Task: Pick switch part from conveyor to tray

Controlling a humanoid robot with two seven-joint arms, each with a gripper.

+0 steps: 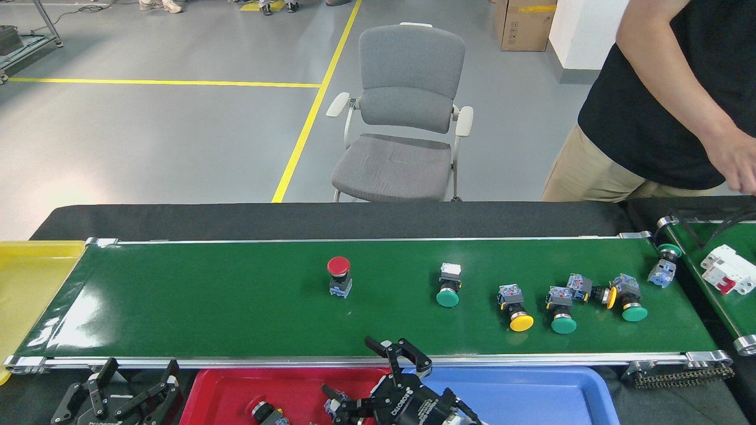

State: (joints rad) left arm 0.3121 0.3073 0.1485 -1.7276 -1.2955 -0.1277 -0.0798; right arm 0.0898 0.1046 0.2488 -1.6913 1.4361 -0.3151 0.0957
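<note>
The conveyor (207, 307) is the long green belt across the view. On it stand a red-capped switch part (338, 276), a green one (449, 289), a yellow one (515, 313) and several more at the right (593, 298). Another switch part (263, 411) lies in the red tray (224, 389) below the belt's near rail. My right gripper (372, 381) is open over the seam between the red tray and the blue tray (531, 395), with a small bluish piece by its lower finger that I cannot make out. My left gripper (133, 383) is open and empty, left of the red tray.
A yellow bin (23, 283) sits at the belt's left end. A second green belt (717, 248) at the right carries a white breaker (723, 268). A person's hand (735, 159) hangs above it. A grey chair (407, 118) stands behind the table.
</note>
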